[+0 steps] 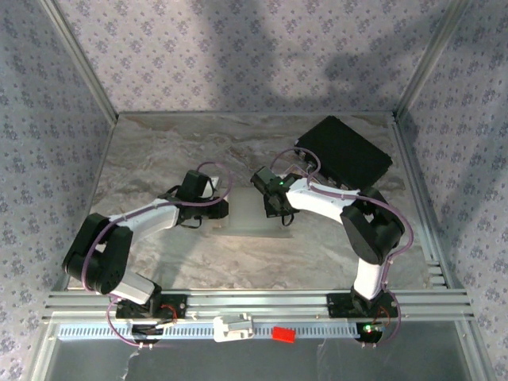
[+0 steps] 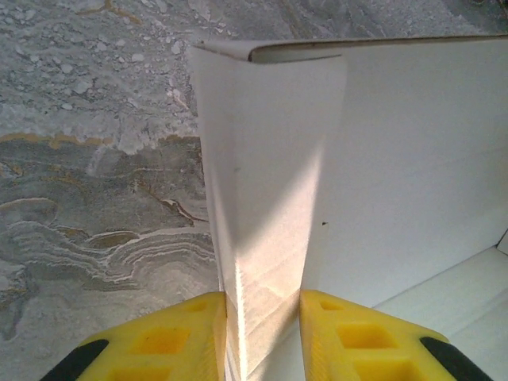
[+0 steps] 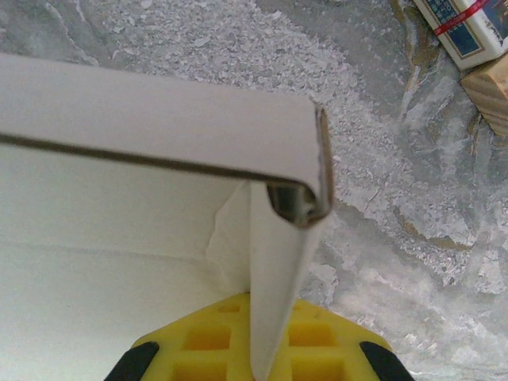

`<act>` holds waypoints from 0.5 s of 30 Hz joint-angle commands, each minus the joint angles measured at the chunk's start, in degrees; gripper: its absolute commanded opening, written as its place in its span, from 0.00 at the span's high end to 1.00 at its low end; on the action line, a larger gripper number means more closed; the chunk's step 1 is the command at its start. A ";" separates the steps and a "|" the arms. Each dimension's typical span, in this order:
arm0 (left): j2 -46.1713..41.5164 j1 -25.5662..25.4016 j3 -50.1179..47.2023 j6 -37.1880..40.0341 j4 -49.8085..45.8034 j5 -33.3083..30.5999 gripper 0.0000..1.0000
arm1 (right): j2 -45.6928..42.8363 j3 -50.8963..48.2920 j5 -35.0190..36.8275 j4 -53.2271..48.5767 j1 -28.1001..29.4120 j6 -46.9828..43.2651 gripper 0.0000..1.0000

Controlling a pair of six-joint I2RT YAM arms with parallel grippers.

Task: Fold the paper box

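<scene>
The white paper box (image 1: 246,210) lies on the marbled table between my two grippers. My left gripper (image 1: 208,190) holds its left end: in the left wrist view a folded side wall (image 2: 266,206) stands upright, clamped between the yellow fingers (image 2: 171,337). My right gripper (image 1: 274,202) holds the right end: in the right wrist view a thin upright wall (image 3: 278,278) is pinched between the yellow fingers (image 3: 210,341), and a folded top flap (image 3: 159,119) hangs over it. The box's floor (image 2: 476,294) shows white beside the left fingers.
The black rectangular case (image 1: 345,151) lies at the back right of the table, just behind the right arm. A small printed packet (image 3: 464,28) and a tan block (image 3: 492,95) lie at the top right of the right wrist view. Patterned walls surround the table.
</scene>
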 commanded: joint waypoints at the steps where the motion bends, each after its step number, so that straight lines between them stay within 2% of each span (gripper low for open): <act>1: 0.22 -0.24 1.58 1.13 3.43 5.26 0.69 | -1.72 -0.79 -2.69 1.23 0.37 -2.13 1.00; 15: -0.84 0.41 0.58 1.38 7.02 10.23 0.70 | -5.59 -5.39 -4.22 6.75 0.18 -4.48 1.00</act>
